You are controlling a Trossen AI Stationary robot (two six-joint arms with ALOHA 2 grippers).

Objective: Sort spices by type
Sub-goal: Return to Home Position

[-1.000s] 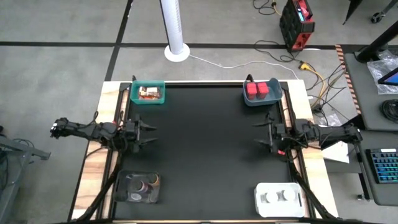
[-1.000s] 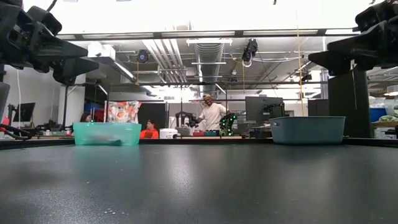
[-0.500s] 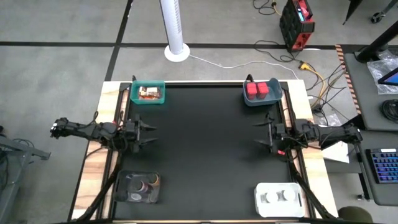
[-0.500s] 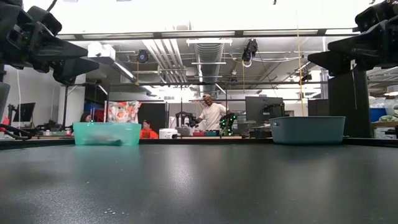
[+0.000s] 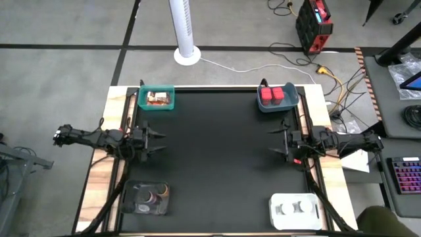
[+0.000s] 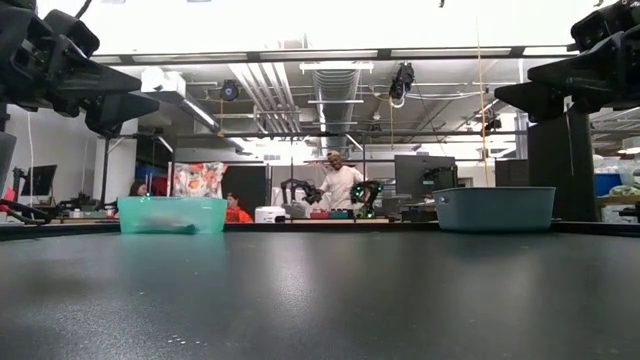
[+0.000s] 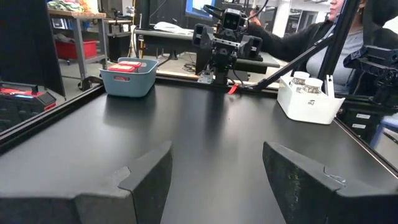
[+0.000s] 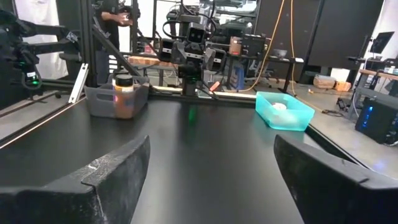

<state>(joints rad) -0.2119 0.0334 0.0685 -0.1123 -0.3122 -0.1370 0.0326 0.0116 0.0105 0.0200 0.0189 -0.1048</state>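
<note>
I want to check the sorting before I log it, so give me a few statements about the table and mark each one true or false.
1. The two red boxes lie in the blue-grey bin. True.
2. The left gripper holds a bottle. False: it is open and holds nothing.
3. The white-capped bottles stand in the white tray. True.
4. The teal bin has nothing in it. False: packets lie in it.
5. The right gripper is open, at the right edge of the table. True.
</note>
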